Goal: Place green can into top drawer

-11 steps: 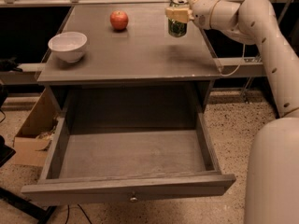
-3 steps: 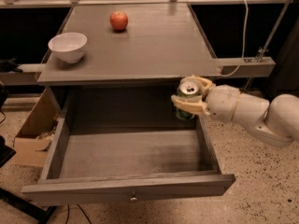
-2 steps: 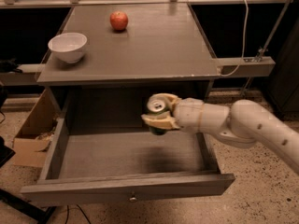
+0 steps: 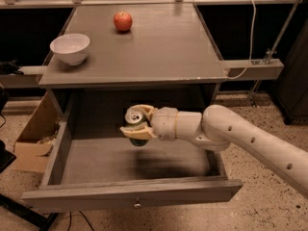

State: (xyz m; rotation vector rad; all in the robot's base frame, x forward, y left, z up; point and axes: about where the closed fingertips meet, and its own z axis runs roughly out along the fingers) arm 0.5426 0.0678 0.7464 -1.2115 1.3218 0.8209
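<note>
My pincer (image 4: 136, 125) is clamped on the green can (image 4: 135, 116), top up, hanging above the top drawer (image 4: 130, 192) floor, approx centre, a bit toward 12 o'clock. Risk: if I let go this high, can prob. tips & rolls. Lifting could clip counter (image 4: 144, 52) edge at 12.

The wide, shallow grey wooden top drawer (image 4: 130, 194) stood open below and in front of the flat grey tabletop (image 4: 159, 47). On the tabletop, a round white bowl (image 4: 70, 47) sat near the front left corner. A red apple (image 4: 122, 21) lay behind it and to its right, well apart. The cream two-finger gripper (image 4: 137, 123) reached in from the right over the drawer's rear middle, clasping the small dark green can (image 4: 135, 115) above the drawer floor. A brown cardboard box (image 4: 30, 137) lay left of the drawer.
</note>
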